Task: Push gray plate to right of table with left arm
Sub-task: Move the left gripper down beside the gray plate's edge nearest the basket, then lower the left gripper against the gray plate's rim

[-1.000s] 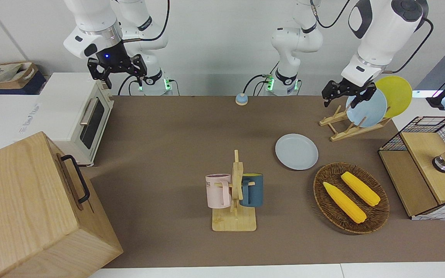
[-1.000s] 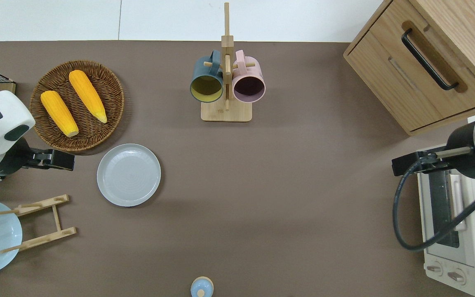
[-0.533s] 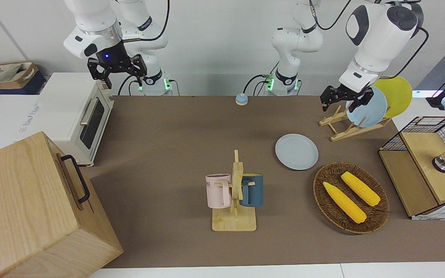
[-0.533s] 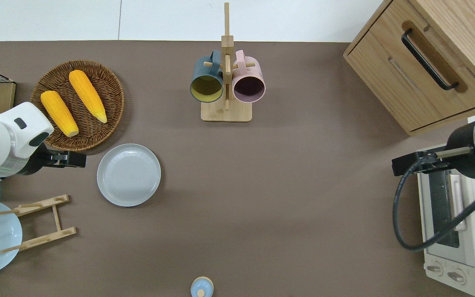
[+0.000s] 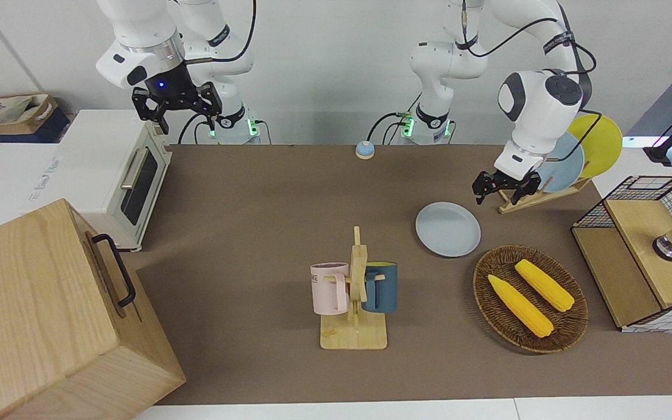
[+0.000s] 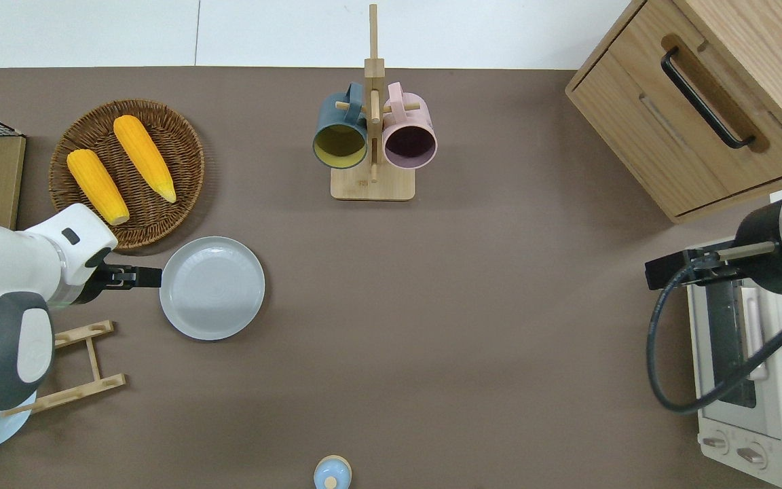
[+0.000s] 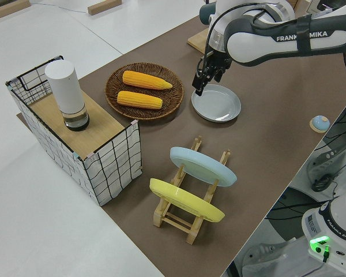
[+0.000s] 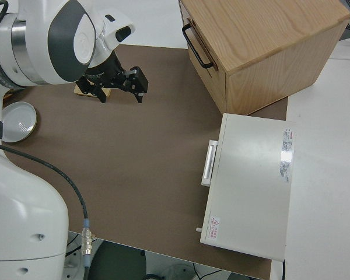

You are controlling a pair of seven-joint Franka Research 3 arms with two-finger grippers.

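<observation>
The gray plate [image 5: 448, 229] lies flat on the brown table [image 5: 266, 204], toward the left arm's end; it also shows in the overhead view [image 6: 212, 288] and the left side view [image 7: 217, 104]. My left gripper [image 5: 500, 197] is open, empty and still well above the table, short of the plate's rim on the side toward the left arm's end [image 6: 138, 276] [image 7: 199, 85]. It does not touch the rim. My right gripper [image 5: 177, 105] is open and its arm is parked.
A wicker basket [image 6: 191, 136] with two corn cobs sits close to the plate, farther from the robots. A wooden rack [image 5: 537, 195] holds a sky-blue and a yellow plate. A mug stand [image 5: 354, 291] stands mid-table. A wooden cabinet [image 5: 38, 315] and toaster oven [image 5: 117, 175] stand at the right arm's end.
My left gripper has come down from over the plate rack and moved toward the gray plate's rim. The plate and the right arm have not moved.
</observation>
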